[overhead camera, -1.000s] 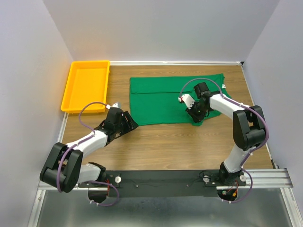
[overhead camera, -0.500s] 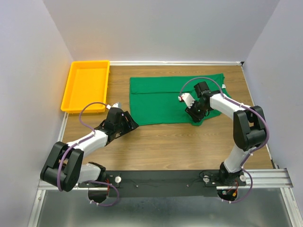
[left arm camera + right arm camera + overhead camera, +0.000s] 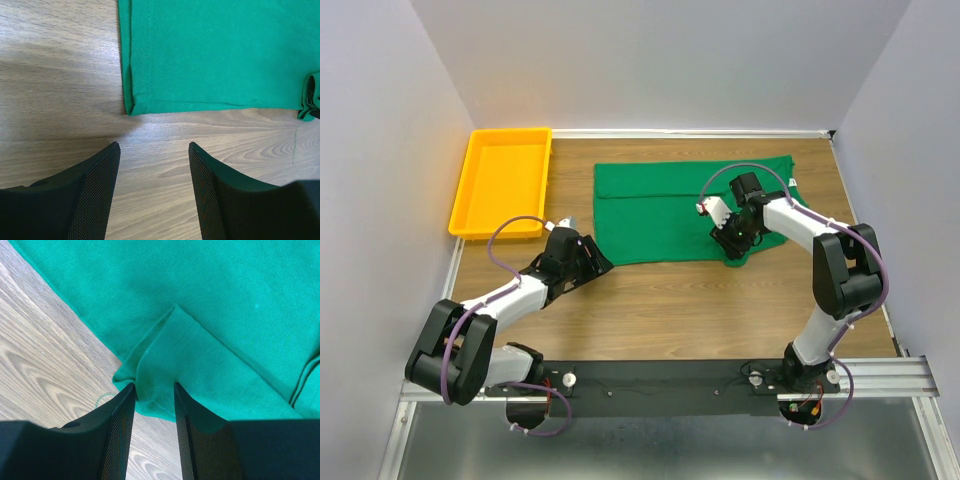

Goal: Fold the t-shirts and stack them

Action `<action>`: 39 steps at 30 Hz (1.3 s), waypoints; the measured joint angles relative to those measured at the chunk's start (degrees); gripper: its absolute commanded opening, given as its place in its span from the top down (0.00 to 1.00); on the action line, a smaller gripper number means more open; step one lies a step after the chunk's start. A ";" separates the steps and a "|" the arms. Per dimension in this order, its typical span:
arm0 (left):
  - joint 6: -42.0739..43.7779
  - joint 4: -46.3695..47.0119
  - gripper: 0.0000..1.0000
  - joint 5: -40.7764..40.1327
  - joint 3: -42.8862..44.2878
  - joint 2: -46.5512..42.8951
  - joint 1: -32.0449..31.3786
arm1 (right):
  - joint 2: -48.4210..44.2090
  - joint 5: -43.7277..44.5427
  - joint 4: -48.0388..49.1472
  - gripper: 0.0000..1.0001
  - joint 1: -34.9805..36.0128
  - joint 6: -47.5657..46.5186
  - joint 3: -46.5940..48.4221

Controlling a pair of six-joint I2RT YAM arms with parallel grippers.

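Note:
A green t-shirt lies flat, folded into a wide band across the middle of the wooden table. My right gripper is low at its near right edge. In the right wrist view its jaws stand a little apart, with a folded sleeve hem of the t-shirt lying between the tips and wood showing below. My left gripper hangs open over bare wood just short of the t-shirt's near left corner. Nothing sits between its fingers.
An empty yellow tray stands at the far left of the table. Grey walls close in the left, back and right sides. The arms' mounting rail runs along the near edge.
Both arms stay where they were. The right gripper's jaws have parted a little around the sleeve hem. The t-shirt has not shifted.

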 measured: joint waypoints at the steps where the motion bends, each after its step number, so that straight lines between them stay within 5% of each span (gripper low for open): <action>1: 0.00 0.00 0.35 0.02 0.00 0.00 0.00 | 0.00 0.02 0.00 0.56 0.00 0.00 0.00; 39: -0.20 0.17 0.35 0.09 0.00 0.55 0.00 | -0.22 -0.39 -1.16 0.63 0.00 -0.55 1.77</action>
